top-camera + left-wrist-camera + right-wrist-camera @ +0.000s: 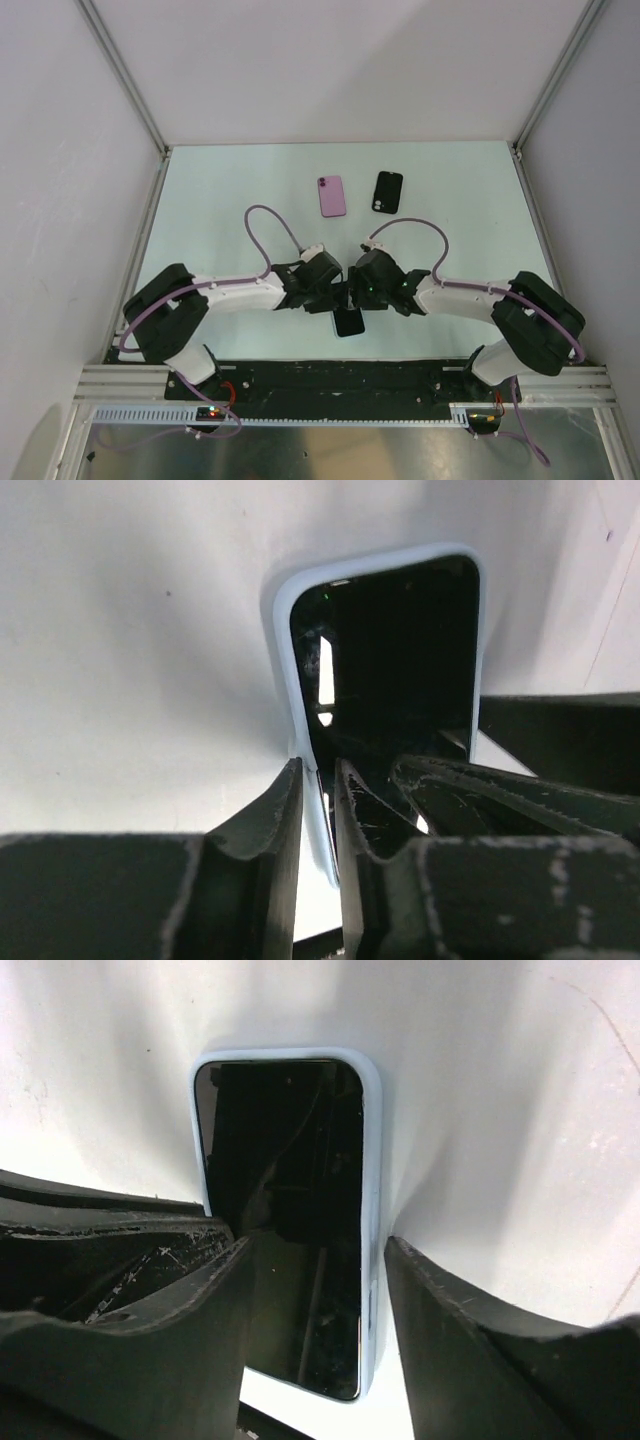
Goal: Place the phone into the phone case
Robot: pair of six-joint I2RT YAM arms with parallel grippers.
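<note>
**Cased phone lies flat at the near edge, one gripper on its rim**

The phone (349,321) lies screen up on the surface (230,190) at 6 o'clock, between the two wrists. It already sits inside a light blue phone case (372,1160), whose rim runs unbroken around the corners that show. The bottom corners are hidden, so I cannot tell whether they are fully seated.

The left gripper (320,770) has its fingers drawn together on the case's long side wall at the 9 o'clock edge. The right gripper (315,1245) stands apart, astride the phone's width, with one finger over the glass and the other just beside the 3 o'clock edge.

The phone looks rigid, thin and fairly dense, and its glass face is glossy, so pads will likely slide on it. The case looks soft and rubbery, so it should flex at the lip and grip better. The long edges seem the best hold, with presses aimed at the corners.

A pink phone (332,196) and a black case (389,191) lie side by side at 12 o'clock.
</note>
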